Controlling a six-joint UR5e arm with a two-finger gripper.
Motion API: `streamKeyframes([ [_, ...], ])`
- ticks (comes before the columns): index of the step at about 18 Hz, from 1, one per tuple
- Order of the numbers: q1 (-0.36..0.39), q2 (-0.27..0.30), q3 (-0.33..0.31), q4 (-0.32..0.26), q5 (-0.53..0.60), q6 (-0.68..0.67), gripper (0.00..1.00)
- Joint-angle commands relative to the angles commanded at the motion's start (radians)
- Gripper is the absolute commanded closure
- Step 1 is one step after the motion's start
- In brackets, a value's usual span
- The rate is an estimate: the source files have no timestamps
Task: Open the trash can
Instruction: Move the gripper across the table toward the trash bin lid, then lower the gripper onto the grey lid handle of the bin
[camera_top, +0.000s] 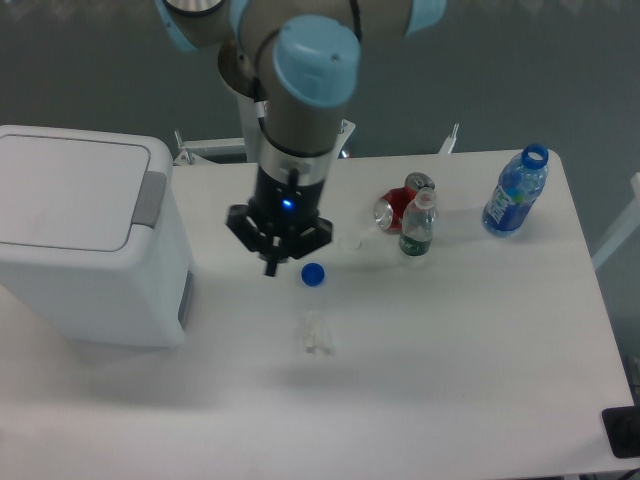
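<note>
Labels on bottles (514, 194) unreadable

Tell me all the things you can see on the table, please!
trash can: 1, white with grey push tab, left edge of table, lid shut
bottle cap: 1, blue, table centre, just right of the gripper
blue bottle: 1, blue, capped, far right
small bottle: 1, clear with green label, right of centre
can: 1, red, beside the small bottle
clear plastic item: 1, transparent, below the cap
table: 1, white
gripper: 1, black, above the table between trash can and cap
</note>
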Motion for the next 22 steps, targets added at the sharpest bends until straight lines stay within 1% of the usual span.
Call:
streamKeyframes([
  [3, -0.005, 0.040, 0.000, -0.002, -0.051, -0.015, 1.00],
  [7, -0.009, 0.080, -0.003, -0.035, -0.091, -0.025, 1.00],
  [10, -0.020, 0.091, -0.003, -0.089, -0.118, -0.025, 1.00],
  [11, -0.020, 0.095, 0.000, -0.097, -0.121, -0.023, 1.00],
  [19, -0.046, 0.106, -0.003, -0.103, -0.138, -0.026, 1.00],
  [22, -0.057, 0.104, -0.005, -0.115, -0.138, -0.026, 1.00],
])
